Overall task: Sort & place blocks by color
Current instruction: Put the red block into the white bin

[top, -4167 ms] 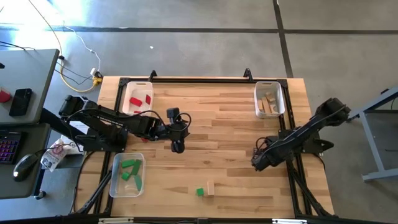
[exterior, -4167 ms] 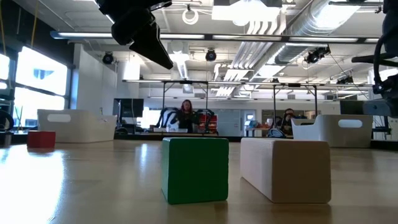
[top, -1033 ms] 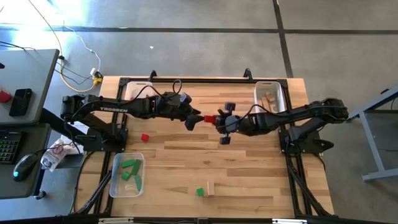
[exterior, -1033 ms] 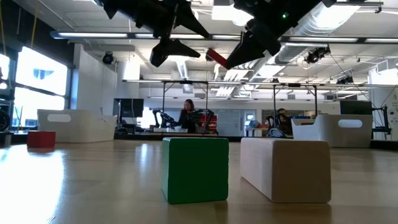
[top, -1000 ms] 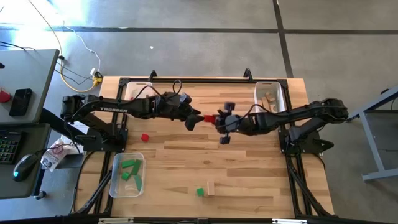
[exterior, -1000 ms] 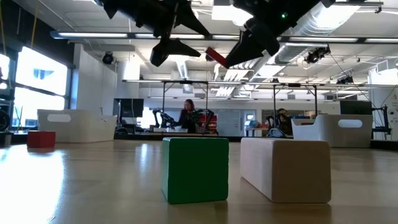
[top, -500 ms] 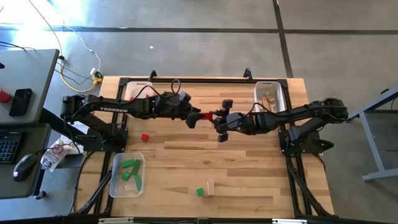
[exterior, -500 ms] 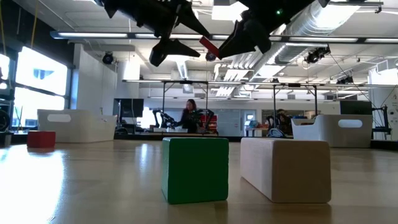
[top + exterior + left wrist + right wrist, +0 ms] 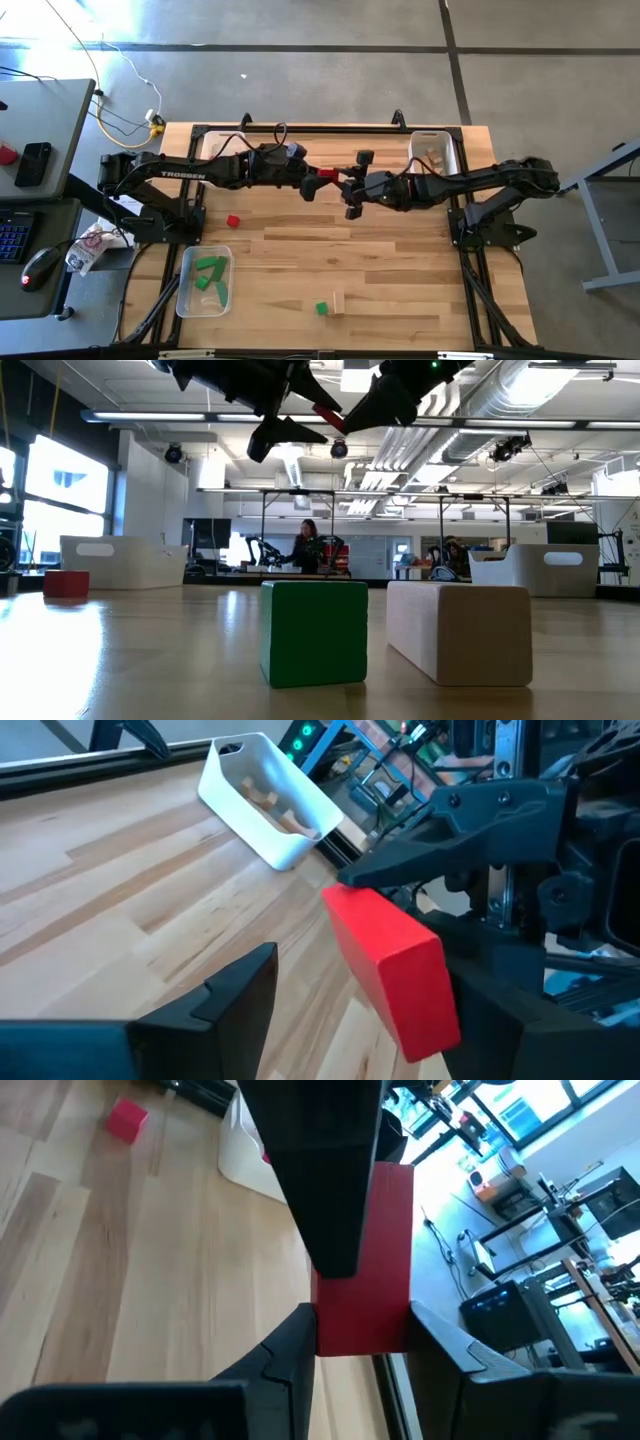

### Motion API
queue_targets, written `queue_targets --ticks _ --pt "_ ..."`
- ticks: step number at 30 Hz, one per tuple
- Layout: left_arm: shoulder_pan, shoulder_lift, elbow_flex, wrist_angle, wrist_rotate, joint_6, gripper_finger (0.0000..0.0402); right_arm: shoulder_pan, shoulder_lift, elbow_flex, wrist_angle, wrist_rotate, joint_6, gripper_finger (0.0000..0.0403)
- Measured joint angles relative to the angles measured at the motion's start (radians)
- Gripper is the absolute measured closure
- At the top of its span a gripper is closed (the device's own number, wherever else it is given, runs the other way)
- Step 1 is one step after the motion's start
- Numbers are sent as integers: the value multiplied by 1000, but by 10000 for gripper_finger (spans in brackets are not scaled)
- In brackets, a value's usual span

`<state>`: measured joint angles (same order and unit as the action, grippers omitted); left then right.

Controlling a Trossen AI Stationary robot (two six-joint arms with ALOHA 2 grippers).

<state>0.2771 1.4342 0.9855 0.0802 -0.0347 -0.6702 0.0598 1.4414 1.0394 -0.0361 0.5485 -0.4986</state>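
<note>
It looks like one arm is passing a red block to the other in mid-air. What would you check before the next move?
1. Right gripper shut on the red block: ok.
2. Left gripper open, fingers either side of the block: ok.
3. Left fingers touching the block: cannot tell.
4. Block held above the table: ok.
5. White tray with red blocks reachable behind the left arm: cannot tell.

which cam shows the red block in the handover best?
Left wrist view: the red block is right of centre, held by the right end effector, between the left end effector's open fingers. Right wrist partly hides it; high and low views show a sliver.
</note>
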Motion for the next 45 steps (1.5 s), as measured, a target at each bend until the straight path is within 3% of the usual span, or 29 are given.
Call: queue_targets --ticks 12,20,25,36,45 --pt "2 0 0 2 1 99 296 -3 0 1 -23 -25 1 304" --pt "3 0 -1 12 1 137 337 -3 -2 3 -32 -17 -5 304" --pt "4 0 -1 -2 -3 191 346 0 -2 3 -33 1 0 294" --pt "5 -1 -1 -110 -27 318 350 3 -1 3 -65 -17 117 221" --pt "7 -87 0 -397 -202 361 350 3 -1 3 -93 -7 235 208"
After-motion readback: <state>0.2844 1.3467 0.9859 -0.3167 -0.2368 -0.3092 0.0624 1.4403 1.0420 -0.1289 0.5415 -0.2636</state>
